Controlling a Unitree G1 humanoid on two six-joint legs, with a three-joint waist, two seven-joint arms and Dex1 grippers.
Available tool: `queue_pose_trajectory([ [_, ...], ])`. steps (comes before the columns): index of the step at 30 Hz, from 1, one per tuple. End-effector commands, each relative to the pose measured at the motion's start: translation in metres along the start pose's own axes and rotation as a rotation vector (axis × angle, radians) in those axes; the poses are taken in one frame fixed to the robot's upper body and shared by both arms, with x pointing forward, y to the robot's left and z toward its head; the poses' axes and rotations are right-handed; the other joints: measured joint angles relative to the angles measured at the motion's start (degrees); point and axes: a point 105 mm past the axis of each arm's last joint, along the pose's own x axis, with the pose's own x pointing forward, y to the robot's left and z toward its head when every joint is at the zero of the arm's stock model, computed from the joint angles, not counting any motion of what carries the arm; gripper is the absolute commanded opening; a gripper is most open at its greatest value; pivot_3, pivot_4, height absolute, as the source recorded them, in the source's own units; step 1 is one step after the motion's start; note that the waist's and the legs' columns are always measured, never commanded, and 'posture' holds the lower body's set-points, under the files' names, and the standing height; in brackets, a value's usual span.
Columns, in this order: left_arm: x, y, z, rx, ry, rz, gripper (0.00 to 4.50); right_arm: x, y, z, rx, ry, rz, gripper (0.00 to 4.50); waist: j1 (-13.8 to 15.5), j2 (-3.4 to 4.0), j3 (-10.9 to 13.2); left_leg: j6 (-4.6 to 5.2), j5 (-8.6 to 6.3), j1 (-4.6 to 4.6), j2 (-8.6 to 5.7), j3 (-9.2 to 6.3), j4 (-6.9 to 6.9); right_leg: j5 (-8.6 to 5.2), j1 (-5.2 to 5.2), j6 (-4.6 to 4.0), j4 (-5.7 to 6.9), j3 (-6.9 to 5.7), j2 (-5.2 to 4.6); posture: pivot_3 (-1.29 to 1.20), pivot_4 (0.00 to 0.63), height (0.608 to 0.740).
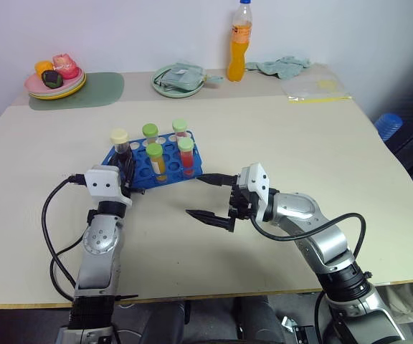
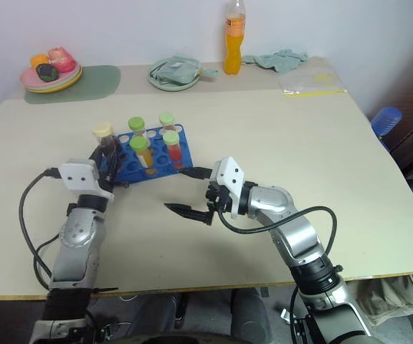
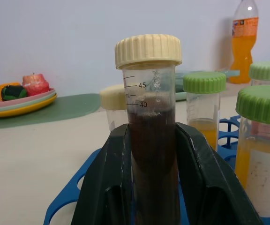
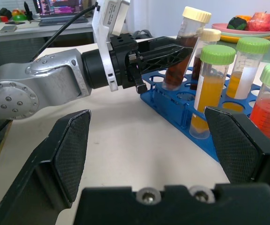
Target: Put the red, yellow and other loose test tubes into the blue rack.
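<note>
The left gripper [image 3: 146, 187] has its fingers close around the dark tube [image 3: 150, 140] with the cream cap, which stands slightly tilted in a corner hole of the blue rack [image 1: 153, 163] on the worktop [image 1: 300, 143]. This looks like the release step: next, open fully and back away without tipping it. The right gripper [image 1: 214, 197] waits wide open and empty just beside the rack.

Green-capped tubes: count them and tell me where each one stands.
4, all upright in the blue rack: back-left tube, back-right tube, front orange-filled tube, front red-filled tube. None seems hidden.
</note>
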Motion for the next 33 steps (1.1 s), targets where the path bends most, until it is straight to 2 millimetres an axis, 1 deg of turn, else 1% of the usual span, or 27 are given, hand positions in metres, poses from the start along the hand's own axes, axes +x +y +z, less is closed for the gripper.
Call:
queue_pose_trajectory([
  [1, -0.004, 0.004, 0.009, -0.014, -0.046, 0.01, 2.75, -0.001, 0.001, 0.014, -0.035, -0.045, 0.002, 4.3, -0.06, 0.0, 0.0, 0.0, 0.0, 0.0, 0.0, 0.0, 0.0, 0.0, 0.0, 0.0, 0.0, 0.0, 0.0, 0.0, 0.15, 0.74],
  [4, -0.011, 0.007, 0.015, -0.035, -0.05, 0.004, 4.22, -0.005, -0.001, 0.019, -0.04, -0.055, -0.004, 4.3, -0.14, 0.0, 0.0, 0.0, 0.0, 0.0, 0.0, 0.0, -0.01, 0.0, -0.02, 0.0, 0.0, 0.0, 0.0, 0.0, 0.15, 0.74],
  [7, -0.025, 0.015, 0.028, -0.075, -0.049, -0.038, 4.22, -0.012, -0.001, 0.029, -0.059, -0.059, -0.003, 4.3, -0.19, 0.0, 0.0, 0.0, 0.0, 0.0, 0.02, -0.01, -0.02, 0.0, -0.02, 0.0, 0.0, 0.01, 0.0, 0.0, 0.15, 0.74],
  [8, -0.028, 0.015, 0.031, -0.077, -0.047, -0.049, 4.22, -0.015, -0.001, 0.031, -0.061, -0.058, -0.004, 4.3, -0.16, 0.02, 0.01, 0.01, -0.01, 0.0, 0.03, -0.01, -0.02, -0.01, -0.03, -0.01, -0.01, 0.02, 0.0, 0.0, 0.15, 0.74],
  [9, -0.035, 0.021, 0.034, -0.073, -0.032, -0.064, 4.22, -0.02, -0.002, 0.035, -0.061, -0.058, -0.012, 4.3, -0.13, 0.02, 0.01, 0.01, -0.01, 0.0, 0.03, -0.02, -0.03, -0.01, -0.02, -0.01, -0.01, 0.02, 0.0, 0.0, 0.15, 0.74],
  [11, -0.048, 0.032, 0.038, -0.076, 0.012, -0.101, 4.22, -0.031, -0.006, 0.042, -0.06, -0.048, -0.036, 4.3, -0.15, 0.03, 0.02, 0.01, -0.01, -0.01, 0.04, -0.03, -0.03, -0.01, -0.01, -0.02, -0.02, 0.0, 0.01, 0.0, 0.15, 0.74],
  [14, -0.066, 0.049, 0.037, -0.01, 0.119, -0.169, 4.22, -0.055, -0.021, 0.044, -0.052, -0.002, -0.126, 4.3, -0.1, 0.04, 0.02, 0.06, -0.04, -0.01, 0.05, -0.03, -0.03, -0.03, 0.0, -0.03, -0.06, 0.02, 0.0, 0.0, 0.15, 0.74],
  [16, -0.076, 0.061, 0.031, 0.046, 0.22, -0.206, 4.22, -0.076, -0.04, 0.041, -0.026, 0.032, -0.23, 4.3, 0.1, 0.03, 0.02, 0.07, -0.05, 0.0, 0.05, 0.0, -0.04, -0.03, 0.03, -0.04, -0.07, 0.01, -0.01, 0.0, 0.15, 0.74],
  [18, -0.088, 0.085, 0.028, 0.069, 0.311, -0.216, 4.22, -0.12, -0.066, 0.027, -0.034, 0.15, -0.384, 4.3, 0.33, 0.02, 0.02, 0.09, -0.06, 0.0, 0.05, 0.0, -0.02, -0.05, 0.06, -0.07, -0.12, -0.01, -0.03, 0.0, 0.15, 0.74],
  [19, -0.09, 0.093, 0.03, 0.071, 0.33, -0.214, 4.22, -0.138, -0.074, 0.022, -0.037, 0.198, -0.433, 4.3, 0.62, 0.02, 0.02, 0.12, -0.08, -0.01, 0.04, 0.01, -0.01, -0.11, 0.1, -0.18, -0.17, -0.01, -0.04, 0.0, 0.15, 0.74],
  [21, -0.091, 0.1, 0.034, 0.073, 0.351, -0.221, 4.22, -0.168, -0.085, 0.015, -0.028, 0.251, -0.501, 4.3, 1.08, 0.04, 0.03, 0.16, -0.1, 0.0, 0.04, 0.08, 0.0, -0.13, 0.13, -0.22, -0.27, -0.01, -0.06, 0.0, 0.15, 0.74],
  [23, -0.092, 0.104, 0.034, 0.071, 0.377, -0.224, 4.22, -0.187, -0.09, 0.01, -0.023, 0.284, -0.528, 4.3, 1.12, 0.07, 0.04, 0.16, -0.1, 0.0, 0.07, 0.11, 0.0, -0.13, 0.15, -0.22, -0.29, -0.01, -0.06, 0.0, 0.15, 0.74],
  [25, -0.095, 0.108, 0.034, 0.073, 0.399, -0.228, 4.22, -0.197, -0.092, 0.007, -0.025, 0.303, -0.536, 4.3, 0.95, 0.07, 0.04, 0.17, -0.11, 0.01, 0.12, 0.15, -0.01, -0.13, 0.16, -0.21, -0.29, 0.0, -0.06, 0.0, 0.15, 0.74],
  [27, -0.096, 0.112, 0.033, 0.079, 0.405, -0.211, 4.22, -0.202, -0.095, 0.005, -0.032, 0.311, -0.545, 4.3, 0.64, 0.09, 0.06, 0.19, -0.12, 0.01, 0.15, 0.18, -0.02, -0.12, 0.14, -0.2, -0.3, 0.01, -0.06, 0.0, 0.15, 0.74],
  [30, -0.097, 0.112, 0.033, 0.079, 0.4, -0.192, 4.22, -0.203, -0.097, 0.002, -0.035, 0.308, -0.546, 4.3, 0.46, 0.1, 0.06, 0.19, -0.12, 0.01, 0.35, 0.19, -0.02, -0.12, 0.13, -0.2, -0.29, 0.01, -0.04, 0.0, 0.15, 0.74],
  [33, -0.096, 0.108, 0.033, 0.074, 0.39, -0.184, 4.22, -0.198, -0.097, -0.003, -0.044, 0.311, -0.528, 4.3, 0.43, 0.11, 0.06, 0.19, -0.12, 0.01, 0.35, 0.2, -0.02, -0.11, 0.13, -0.19, -0.3, 0.01, -0.03, 0.0, 0.15, 0.74],
])
